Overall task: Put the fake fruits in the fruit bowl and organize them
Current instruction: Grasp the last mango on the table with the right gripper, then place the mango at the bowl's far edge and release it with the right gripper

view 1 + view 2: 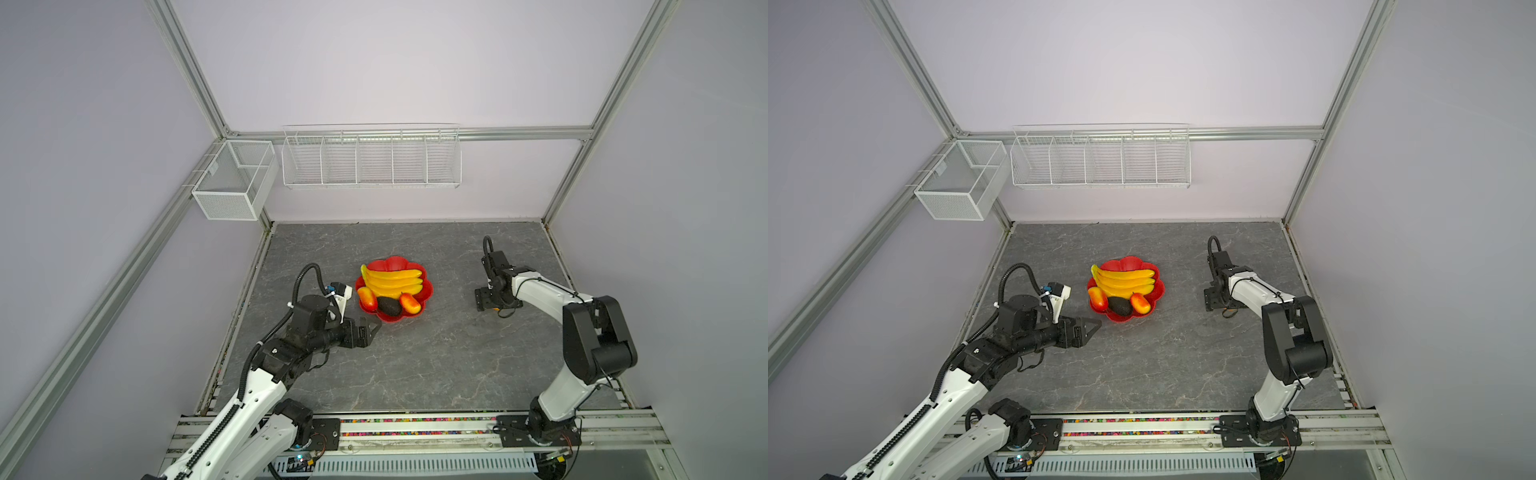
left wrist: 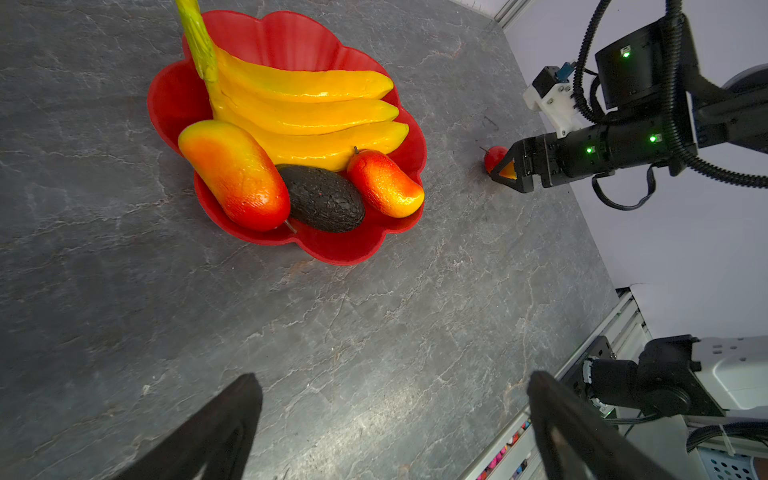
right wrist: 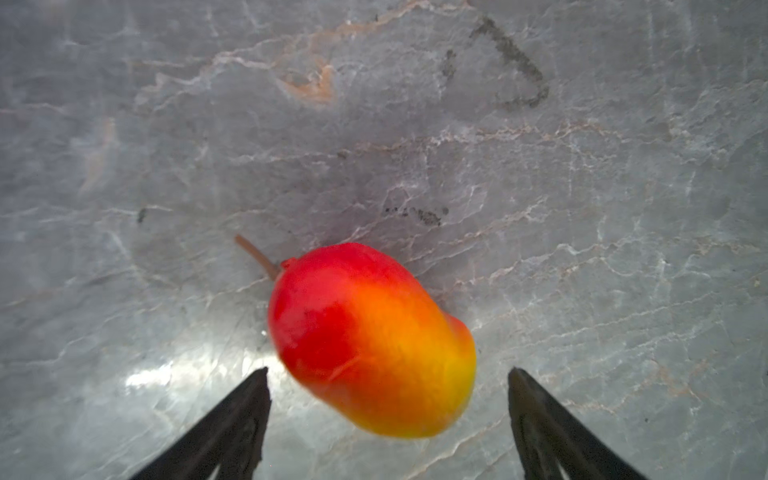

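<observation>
Fruit bowl (image 1: 395,262). Left gripper (image 2: 395,376), 7 o'clock of it: jaws wide apart, empty. Right gripper (image 3: 386,372), 3 o'clock: jaws wide apart, straddling third mango (image 3: 370,340) on the table (image 1: 415,365), ungripped. In bowl: banana bunch (image 2: 307,112), two mangoes (image 2: 235,174), avocado (image 2: 322,197) between them.

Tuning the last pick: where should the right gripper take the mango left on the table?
Mango across its middle, the narrow width, from above: it lies flat on the table, stem out sideways. The open right gripper flanks it.
</observation>
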`<state>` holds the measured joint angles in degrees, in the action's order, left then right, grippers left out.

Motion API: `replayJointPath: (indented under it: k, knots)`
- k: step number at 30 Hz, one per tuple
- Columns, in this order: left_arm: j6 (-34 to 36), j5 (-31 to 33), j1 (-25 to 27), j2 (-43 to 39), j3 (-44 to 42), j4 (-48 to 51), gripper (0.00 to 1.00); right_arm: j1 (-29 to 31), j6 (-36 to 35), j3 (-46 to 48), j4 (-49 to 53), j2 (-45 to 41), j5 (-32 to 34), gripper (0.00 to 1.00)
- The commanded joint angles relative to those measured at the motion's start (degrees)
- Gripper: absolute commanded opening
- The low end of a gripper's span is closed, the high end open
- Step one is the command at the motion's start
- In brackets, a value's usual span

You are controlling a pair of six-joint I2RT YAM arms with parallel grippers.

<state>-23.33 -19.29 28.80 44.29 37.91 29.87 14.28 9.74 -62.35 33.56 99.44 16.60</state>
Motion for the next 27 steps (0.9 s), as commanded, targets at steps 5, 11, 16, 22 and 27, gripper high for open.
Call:
replayJointPath:
  k: [5, 11, 16, 22, 27]
  knots:
    - [0.69, 2.06, 0.25, 0.27, -0.29, 0.45, 0.99, -0.39, -5.54, -3.99, -2.68, 5.18, -4.75, 0.69]
    - [0.83, 2.54, 0.21, 0.54, -0.12, 0.72, 0.99, 0.85, -6.39, -4.74, -2.72, 4.08, -10.75, 0.51]
    - [0.92, 3.9, 0.21, 0.31, -0.03, 1.09, 0.99, 8.53, -7.5, -10.49, -1.96, 0.8, -16.3, 0.49]
    - [0.82, 6.25, -1.98, -0.78, -0.02, 1.6, 0.99, 18.85, -9.55, -24.25, -5.46, 6.77, -20.64, 0.49]
    - [0.82, 6.78, -2.38, -0.79, -0.12, 1.57, 0.99, 20.79, -7.96, -35.26, -9.53, 17.08, -21.79, 0.5]
